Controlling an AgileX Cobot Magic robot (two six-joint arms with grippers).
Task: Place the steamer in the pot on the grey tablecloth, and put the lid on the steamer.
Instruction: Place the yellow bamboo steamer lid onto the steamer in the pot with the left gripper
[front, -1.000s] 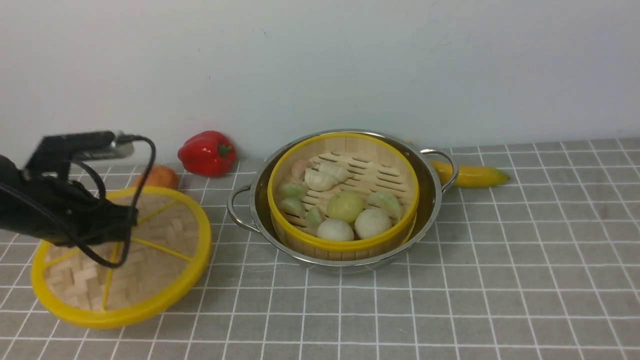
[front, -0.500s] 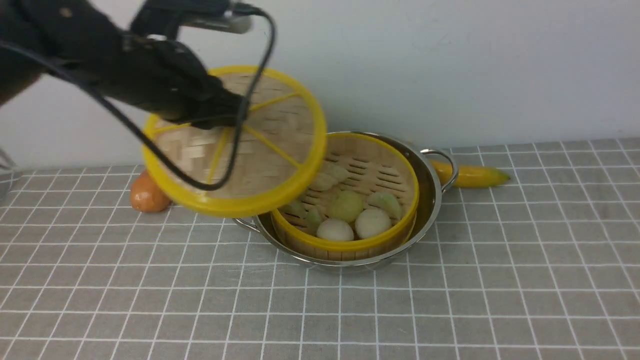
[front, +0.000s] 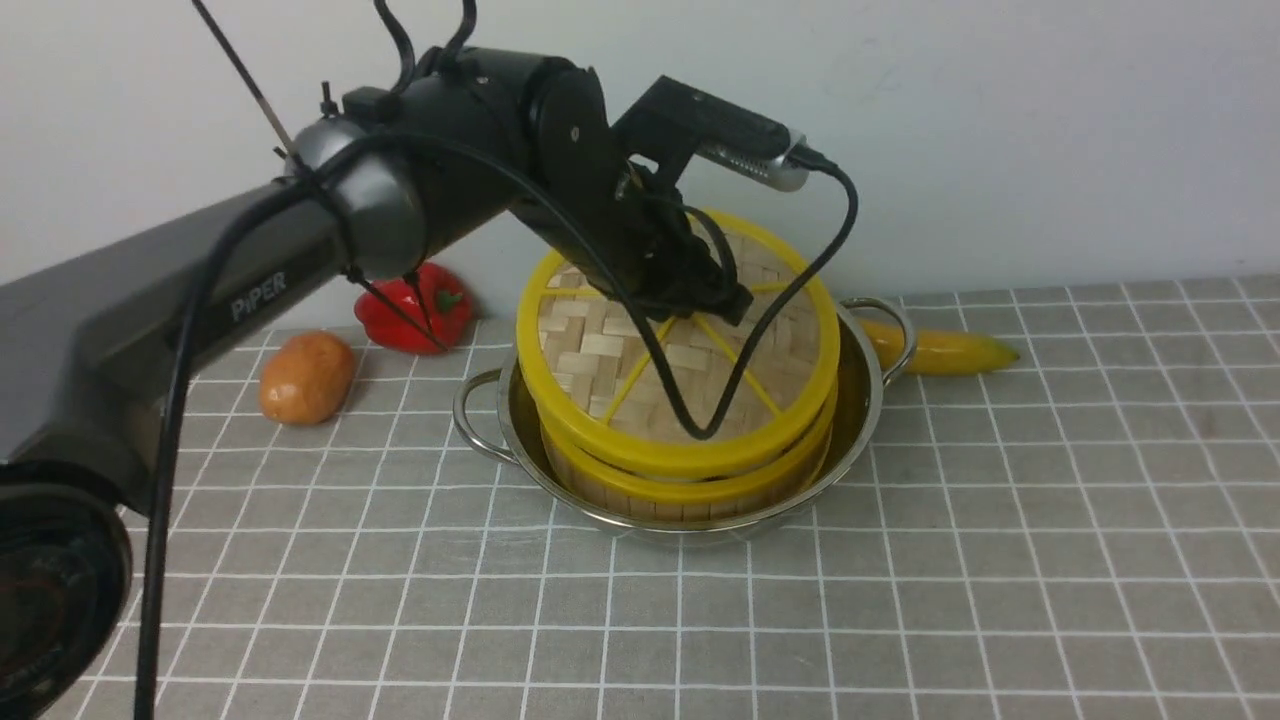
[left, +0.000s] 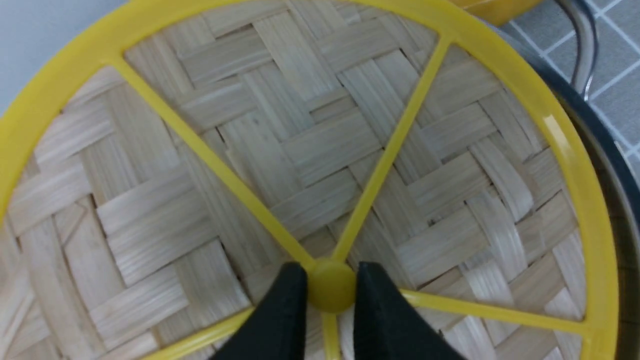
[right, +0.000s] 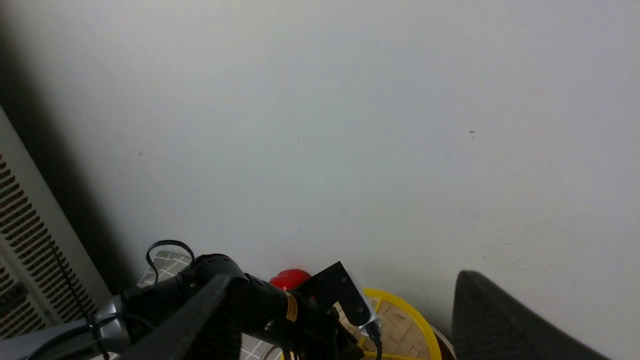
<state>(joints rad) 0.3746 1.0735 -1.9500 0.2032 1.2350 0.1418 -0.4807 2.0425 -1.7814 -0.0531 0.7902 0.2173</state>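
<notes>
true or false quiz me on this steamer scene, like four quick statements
1. The left gripper has its jaws closed on the centre hub of the lid. True.
2. The banana lies inside the pot. False: the banana lies on the grey tablecloth, outside the pot, past its right handle.
3. The steamer stands in the pot, with the lid over it. True.
4. The right gripper holds the red pepper. False: the right gripper has its jaws wide apart with nothing between them, and the red pepper lies on the cloth by the wall.
</notes>
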